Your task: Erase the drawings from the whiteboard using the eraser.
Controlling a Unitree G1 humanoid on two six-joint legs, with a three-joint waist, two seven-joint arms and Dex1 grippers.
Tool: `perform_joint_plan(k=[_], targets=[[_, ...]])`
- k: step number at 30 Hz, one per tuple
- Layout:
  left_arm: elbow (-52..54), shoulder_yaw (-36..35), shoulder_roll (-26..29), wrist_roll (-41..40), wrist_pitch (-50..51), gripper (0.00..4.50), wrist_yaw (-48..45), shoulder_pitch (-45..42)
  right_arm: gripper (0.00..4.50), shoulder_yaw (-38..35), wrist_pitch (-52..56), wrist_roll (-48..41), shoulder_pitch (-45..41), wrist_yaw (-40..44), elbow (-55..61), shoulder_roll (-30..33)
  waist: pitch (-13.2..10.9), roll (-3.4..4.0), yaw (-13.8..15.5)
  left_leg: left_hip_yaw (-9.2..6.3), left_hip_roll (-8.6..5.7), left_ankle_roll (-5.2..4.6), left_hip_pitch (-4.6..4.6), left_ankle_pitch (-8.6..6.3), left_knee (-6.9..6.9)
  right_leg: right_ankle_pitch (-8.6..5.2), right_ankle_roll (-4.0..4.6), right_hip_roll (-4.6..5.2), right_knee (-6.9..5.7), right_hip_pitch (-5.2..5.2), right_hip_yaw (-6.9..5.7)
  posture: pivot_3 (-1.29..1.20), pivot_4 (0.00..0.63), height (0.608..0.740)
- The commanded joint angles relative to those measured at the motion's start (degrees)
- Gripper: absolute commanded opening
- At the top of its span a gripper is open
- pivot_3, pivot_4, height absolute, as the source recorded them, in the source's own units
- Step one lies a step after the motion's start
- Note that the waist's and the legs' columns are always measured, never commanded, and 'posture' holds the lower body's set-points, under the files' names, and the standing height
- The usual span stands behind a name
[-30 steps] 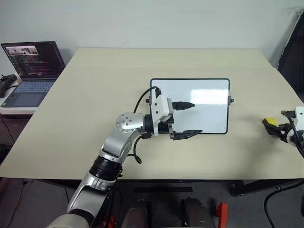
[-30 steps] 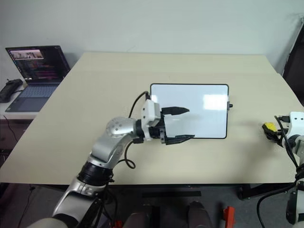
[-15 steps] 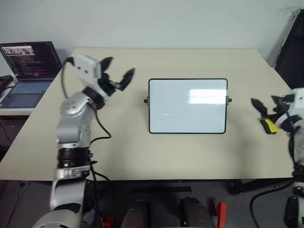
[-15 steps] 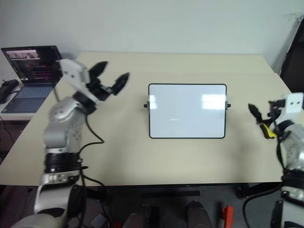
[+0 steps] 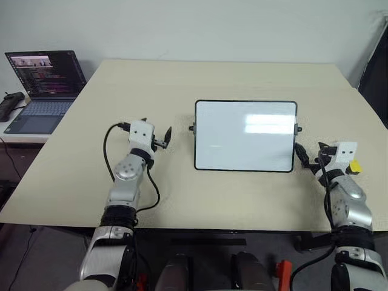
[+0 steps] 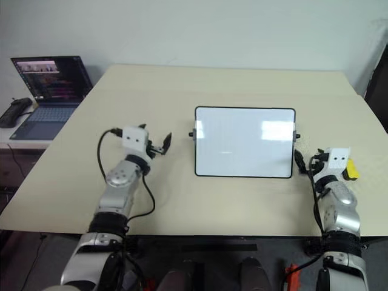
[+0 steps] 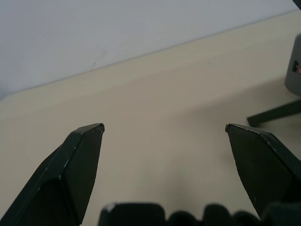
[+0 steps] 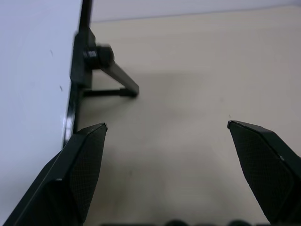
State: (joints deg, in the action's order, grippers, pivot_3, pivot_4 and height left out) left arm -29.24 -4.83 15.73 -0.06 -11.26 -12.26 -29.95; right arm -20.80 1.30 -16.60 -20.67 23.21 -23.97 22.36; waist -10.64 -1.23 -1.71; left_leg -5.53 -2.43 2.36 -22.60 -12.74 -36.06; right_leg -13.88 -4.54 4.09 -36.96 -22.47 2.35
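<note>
The whiteboard (image 5: 245, 135) stands at mid-table, black-framed, with one faint small mark of the drawings (image 5: 213, 145) on its left part. My left gripper (image 5: 162, 139) hovers just left of the board, open, with nothing between its fingers (image 7: 80, 155). At the board's lower right corner my right gripper (image 5: 310, 151) is also open and empty. In the right wrist view the board's white face (image 8: 33, 70) and side knob (image 8: 101, 54) lie close beside one fingertip. The yellow eraser (image 5: 354, 165) lies on the table just right of the right wrist, partly hidden by it.
An open laptop (image 5: 42, 91) sits on a side table at the far left, with a black object (image 5: 12, 104) beside it. A dark panel (image 5: 377, 66) stands past the table's right edge. The beige table (image 5: 200, 79) stretches wide behind the board.
My left gripper swung from over the board's left part up and leftward, then down beside the board. My right gripper moved left from the eraser to the board's right edge.
</note>
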Motion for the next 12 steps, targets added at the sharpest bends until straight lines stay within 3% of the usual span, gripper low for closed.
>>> perform_joint_plan(k=[1,12], targets=[[1.8,-0.4,-1.6,0.1,-3.5,4.5,2.6,1.3,4.49,-1.1,-3.5,-0.4,0.0,-2.5,1.2,-1.4,0.0,0.0,-0.2,0.0,0.01,0.0,0.01,0.0,0.0,0.0,0.0,0.0,0.0,0.0,0.0,0.0,0.15,0.74],[-1.7,0.2,-2.7,0.3,-5.6,4.5,2.9,3.6,4.49,1.1,-3.8,-0.5,-2.4,-2.6,-3.2,-3.5,0.0,0.03,-0.3,0.03,0.05,-0.01,0.19,0.0,0.02,0.0,0.02,-0.06,-0.04,0.13,0.0,0.0,0.15,0.74]])
